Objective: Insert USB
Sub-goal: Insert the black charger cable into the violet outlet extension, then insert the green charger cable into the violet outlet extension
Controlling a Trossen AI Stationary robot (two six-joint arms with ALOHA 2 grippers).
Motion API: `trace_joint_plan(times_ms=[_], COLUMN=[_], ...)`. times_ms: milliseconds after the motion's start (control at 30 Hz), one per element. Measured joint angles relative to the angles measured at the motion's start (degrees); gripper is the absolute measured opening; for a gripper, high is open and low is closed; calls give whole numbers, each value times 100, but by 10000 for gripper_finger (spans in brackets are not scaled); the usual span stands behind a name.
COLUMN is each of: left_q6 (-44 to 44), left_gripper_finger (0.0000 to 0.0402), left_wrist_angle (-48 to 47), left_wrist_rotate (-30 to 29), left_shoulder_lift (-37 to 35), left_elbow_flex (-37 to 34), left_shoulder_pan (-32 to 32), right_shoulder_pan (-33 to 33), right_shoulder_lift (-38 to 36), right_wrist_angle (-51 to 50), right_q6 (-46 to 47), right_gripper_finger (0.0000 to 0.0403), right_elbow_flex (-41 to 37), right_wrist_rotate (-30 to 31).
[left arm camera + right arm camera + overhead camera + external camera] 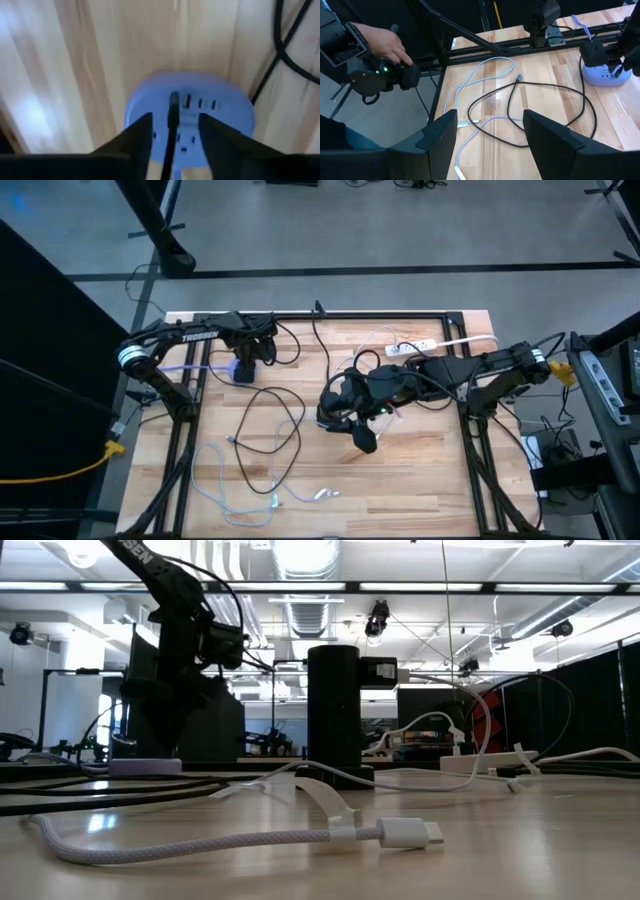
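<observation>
A round lavender USB hub (187, 107) lies flat on the wooden table at the far left (243, 372). A black USB plug (174, 100) sticks into one port on the hub's top. Its black cable (282, 418) runs off in loops over the table's middle. My left gripper (175, 122) points down right over the hub, open. Its fingers stand on either side of the plug's cable with a gap on both sides. My right gripper (490, 142) hangs open and empty high above the table's middle (340, 405).
A white power strip (415, 347) lies at the far right. Loose white cables (240, 485) trail over the near left, and one white plug end (405, 833) lies close to the low camera. A person's hand (385, 45) holds a dark device beyond the table's edge.
</observation>
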Motion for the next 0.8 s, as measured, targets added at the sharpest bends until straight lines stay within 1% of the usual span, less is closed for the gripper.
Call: trace_joint_plan(times_ms=[100, 200, 300, 367, 467, 567, 700, 800], left_q6=[-163, -394, -1024, -1432, -1841, -2249, -2978, -3591], left_gripper_finger=[195, 232, 257, 265, 261, 244, 211, 186], left_wrist_angle=[-267, -715, -1166, -1536, -1799, -1923, -1995, -2109], left_wrist_rotate=[-5, -14, -7, 65, 170, 172, 196, 354], left_shoulder_lift=[-16, -51, -152, -311, -745, -1318, -2090, -2534], left_elbow_flex=[148, 368, 633, 752, 794, 792, 792, 792], left_shoulder_pan=[4, -9, -19, -58, -238, -551, -1204, -1815], right_shoulder_pan=[11, 11, 11, 11, 11, 11, 9, -17], right_shoulder_lift=[0, 0, 0, 0, 0, 0, 0, 0], right_wrist_angle=[6, 7, 4, -13, -79, -201, -254, -254], right_q6=[-11, -39, -44, -47, -51, -36, -25, -106], right_gripper_finger=[211, 209, 208, 210, 215, 219, 220, 216], right_elbow_flex=[0, 0, 0, 0, 0, 0, 0, 0], right_wrist_rotate=[0, 0, -2, -2, -3, -4, -4, -4])
